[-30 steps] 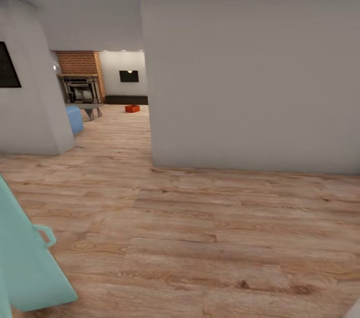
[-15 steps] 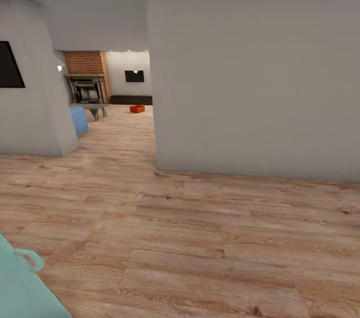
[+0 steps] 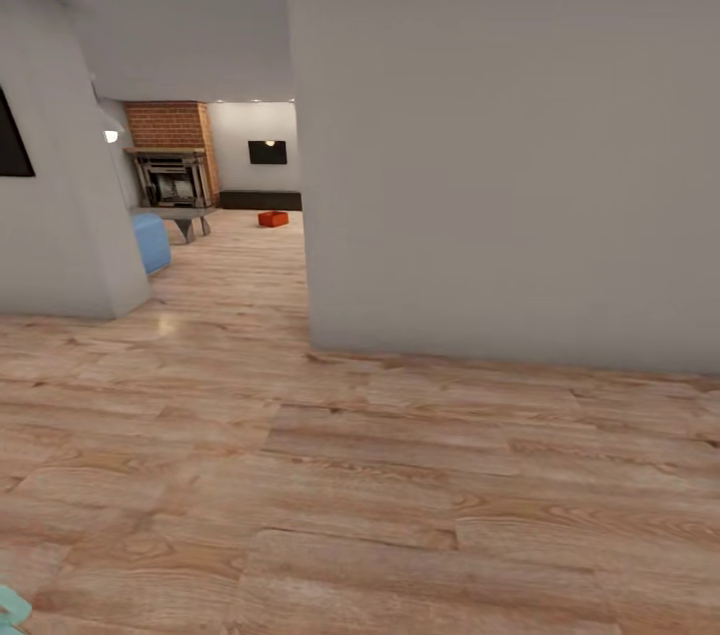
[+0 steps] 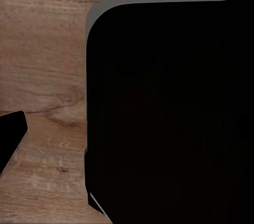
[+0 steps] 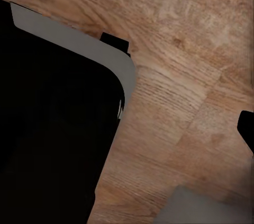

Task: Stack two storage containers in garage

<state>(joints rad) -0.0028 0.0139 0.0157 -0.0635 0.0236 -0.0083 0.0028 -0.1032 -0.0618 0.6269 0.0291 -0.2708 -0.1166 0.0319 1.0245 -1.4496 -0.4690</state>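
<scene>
One orange-red storage container (image 3: pixel 273 219) — far off, on wood flooring.

Light wood plank flooring (image 3: pixel 400 475) is stretching from the near hall into the living room. Far down it, one orange-red storage container (image 3: pixel 273 219) is sitting directly on the planks, near a dark low cabinet (image 3: pixel 260 200) along the far wall.

Grey wall (image 3: pixel 500 135), wood plank floor (image 3: pixel 350 475), brick fireplace (image 3: pixel 170 155) beyond

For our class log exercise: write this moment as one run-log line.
place: hallway, wood floor | target: one orange bin far ahead by fireplace | obstacle: grey wall on right | grippers: state unclear | bin: not yet reached
</scene>
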